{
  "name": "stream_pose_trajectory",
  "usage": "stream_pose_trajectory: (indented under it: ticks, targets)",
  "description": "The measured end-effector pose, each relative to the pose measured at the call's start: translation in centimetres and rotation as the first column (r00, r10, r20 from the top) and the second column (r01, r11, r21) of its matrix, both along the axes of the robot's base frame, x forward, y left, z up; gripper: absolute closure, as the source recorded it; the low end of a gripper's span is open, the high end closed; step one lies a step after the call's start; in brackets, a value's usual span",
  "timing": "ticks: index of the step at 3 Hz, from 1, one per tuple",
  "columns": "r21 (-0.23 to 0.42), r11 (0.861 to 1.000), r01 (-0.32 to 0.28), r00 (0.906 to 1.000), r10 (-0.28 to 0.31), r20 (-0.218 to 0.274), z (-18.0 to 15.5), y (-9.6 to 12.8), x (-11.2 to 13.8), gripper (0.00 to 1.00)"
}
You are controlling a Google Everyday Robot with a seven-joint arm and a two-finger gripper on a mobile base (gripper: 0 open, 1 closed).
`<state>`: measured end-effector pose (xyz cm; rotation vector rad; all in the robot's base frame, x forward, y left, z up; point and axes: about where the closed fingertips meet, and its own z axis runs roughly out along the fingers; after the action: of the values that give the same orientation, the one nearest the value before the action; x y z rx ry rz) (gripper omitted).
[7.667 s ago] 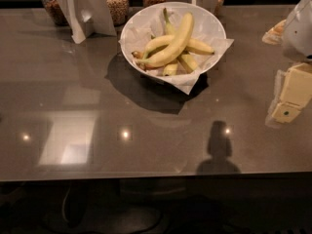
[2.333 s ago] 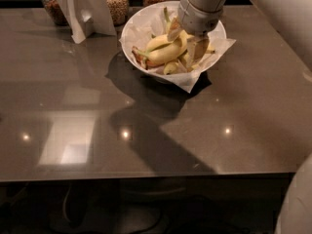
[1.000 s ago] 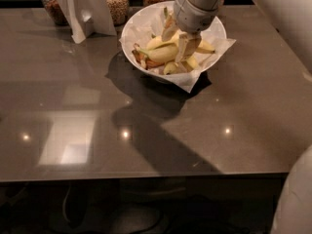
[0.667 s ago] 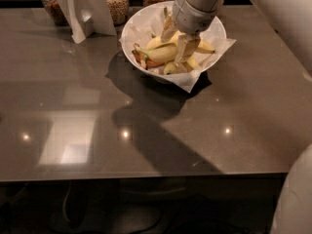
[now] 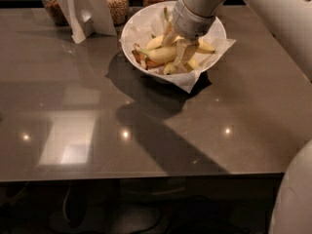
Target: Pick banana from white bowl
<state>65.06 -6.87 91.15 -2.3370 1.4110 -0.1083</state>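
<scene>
The white bowl (image 5: 128,29) stands at the back middle of the table, lined with crumpled white paper whose corners hang over the rim. Several bananas lie in it. The long pale yellow banana (image 5: 158,55) lies across the bowl's middle, its greenish stem end pointing left. My gripper (image 5: 176,50) reaches down into the bowl from the upper right and sits right on this banana's right half, hiding that part. The shorter bananas (image 5: 205,46) lie beside and under it.
A white folded card stand (image 5: 83,9) stands at the back left of the brown table (image 5: 146,130). Glass jars (image 5: 117,1) of grains line the back edge. My arm (image 5: 273,13) crosses the upper right. The table's front edge runs along the bottom.
The gripper came from the right edge into the bowl. Over the last second it has stayed low on the bananas with almost no movement.
</scene>
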Motion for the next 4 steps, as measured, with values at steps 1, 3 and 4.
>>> stream_pose_trajectory:
  ticks: [1,3,4]
  targets:
    - [0.012,1.000,0.001,1.0000,-0.001,-0.003,-0.6,0.0,0.1,0.71]
    - [0.012,1.000,-0.005,0.9993,0.004,0.036,1.1,-0.5,-1.0,1.00]
    - [-0.011,1.000,-0.008,0.9985,0.009,0.055,2.7,-1.0,-2.5,1.00]
